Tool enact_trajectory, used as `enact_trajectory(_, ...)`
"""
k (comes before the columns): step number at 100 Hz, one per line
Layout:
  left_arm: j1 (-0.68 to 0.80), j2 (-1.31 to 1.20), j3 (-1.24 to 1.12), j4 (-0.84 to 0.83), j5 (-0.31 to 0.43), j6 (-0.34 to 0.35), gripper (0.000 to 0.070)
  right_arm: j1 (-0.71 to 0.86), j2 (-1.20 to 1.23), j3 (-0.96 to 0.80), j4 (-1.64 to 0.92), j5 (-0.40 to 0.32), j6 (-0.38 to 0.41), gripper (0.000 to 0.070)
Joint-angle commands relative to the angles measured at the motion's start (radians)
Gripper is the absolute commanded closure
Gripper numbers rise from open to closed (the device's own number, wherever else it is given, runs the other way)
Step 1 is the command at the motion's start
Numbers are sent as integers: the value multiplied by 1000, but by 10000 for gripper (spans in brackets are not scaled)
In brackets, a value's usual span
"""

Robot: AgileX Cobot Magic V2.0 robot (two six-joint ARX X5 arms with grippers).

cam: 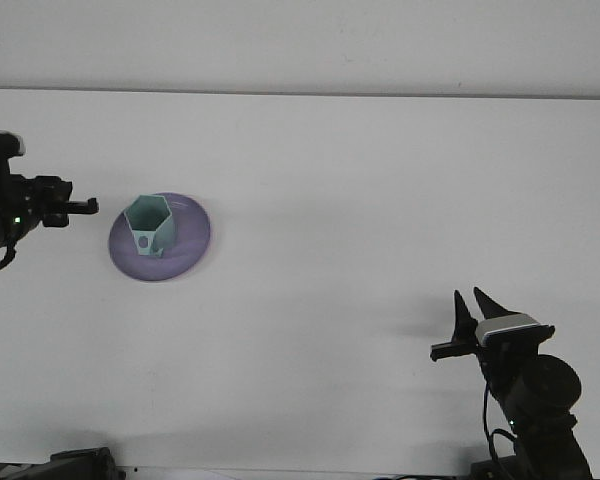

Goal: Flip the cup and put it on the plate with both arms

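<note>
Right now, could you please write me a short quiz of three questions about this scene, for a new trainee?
1. True or false: the cup stands on the plate with its opening upward.
2. Which is nearer to the plate: A) the left gripper, B) the right gripper?
3. Fill in: the cup is light green and the plate is ____.

Key:
1. True; the hexagonal opening faces up.
2. A; the left gripper is just left of the plate, apart from it, while the right gripper is open at the lower right of the table.
3. Purple.
</note>
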State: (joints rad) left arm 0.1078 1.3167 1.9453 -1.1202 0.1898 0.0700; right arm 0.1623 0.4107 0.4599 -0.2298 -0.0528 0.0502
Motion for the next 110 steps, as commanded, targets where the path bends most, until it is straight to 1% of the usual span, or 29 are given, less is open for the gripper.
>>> enact_trajectory(1, 1, -45, -57, 46, 6, 33, 688, 0, -16, 6, 5, 2, 14, 700)
enact_trajectory(11, 1, -207, -275, 229, 6, 43, 688, 0, -64, 6, 2, 12, 25, 700)
enact_trajectory(32, 1, -590, -864, 694, 7, 37, 688, 0, -192, 5, -49, 81, 28, 700)
enact_trajectory(45, 1, -798, -1207, 937, 7, 13, 688, 0, -231, 5, -50, 86, 14, 700)
enact_trajectory(54, 1, -905, -1384, 1060, 7, -35, 688, 0, -233, 5, -48, 86, 5, 700)
enact_trajectory(63, 2, -977, -1484, 1118, -6, -89, 688, 0, -233, 5, -48, 83, 6, 700)
enact_trajectory(67, 2, -994, -1501, 1122, -19, -101, 688, 0, -233, 5, -48, 83, 6, 700)
enact_trajectory(73, 1, -1003, -1505, 1123, -40, -106, 688, 0, -233, 5, -50, 85, 7, 700)
enact_trajectory(83, 1, -1004, -1503, 1131, -41, -120, 685, 0, -233, 5, -56, 77, 13, 700)
enact_trajectory(110, 2, -1007, -1503, 1128, -40, -119, 685, 0, -233, 5, -55, 79, 12, 700)
